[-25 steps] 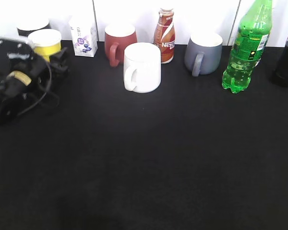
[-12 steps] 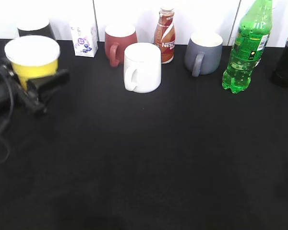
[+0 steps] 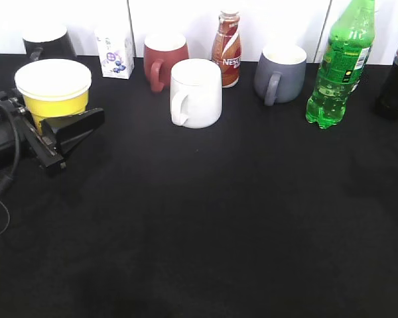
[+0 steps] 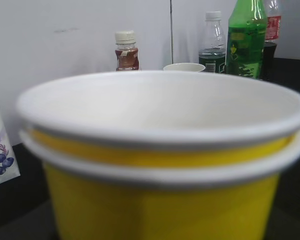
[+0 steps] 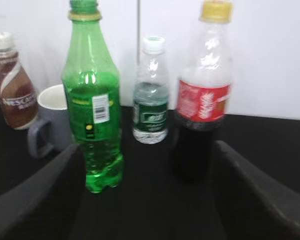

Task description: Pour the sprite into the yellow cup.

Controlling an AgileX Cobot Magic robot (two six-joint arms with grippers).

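Over the black table (image 3: 205, 218), far left: the left claw (image 3: 60, 136), black, raised and pinching the yellow cup (image 3: 53, 89) between its two fingers, one finger (image 3: 79, 126) sticking out in front of the cup toward the middle of the table. Cup held straight up, open mouth to the top, white rim and white inside, narrower at the bottom. Very close in the left wrist view, looking like two yellow cups stacked one in the other, with two white rims. Far right at the back, well apart from the cup: the sprite (image 3: 338, 66), a tall green bottle standing upright, cap at the top out of the exterior view, bumpy base on the table, long axis straight up and down. Between cup and sprite, in a row near the white wall: a small milk carton (image 3: 116, 50), a red mug (image 3: 162, 59), a white mug (image 3: 198, 93) a bit forward, a brown Nestle bottle (image 3: 227, 50) and a grey mug (image 3: 280, 74). Right of the sprite, a cola bottle (image 3: 397, 79). In the right wrist view, right claw (image 5: 150, 195) spread wide, fingers low at both sides, nothing between them, facing the sprite, a small clear bottle (image 5: 151, 102) and the cola bottle.
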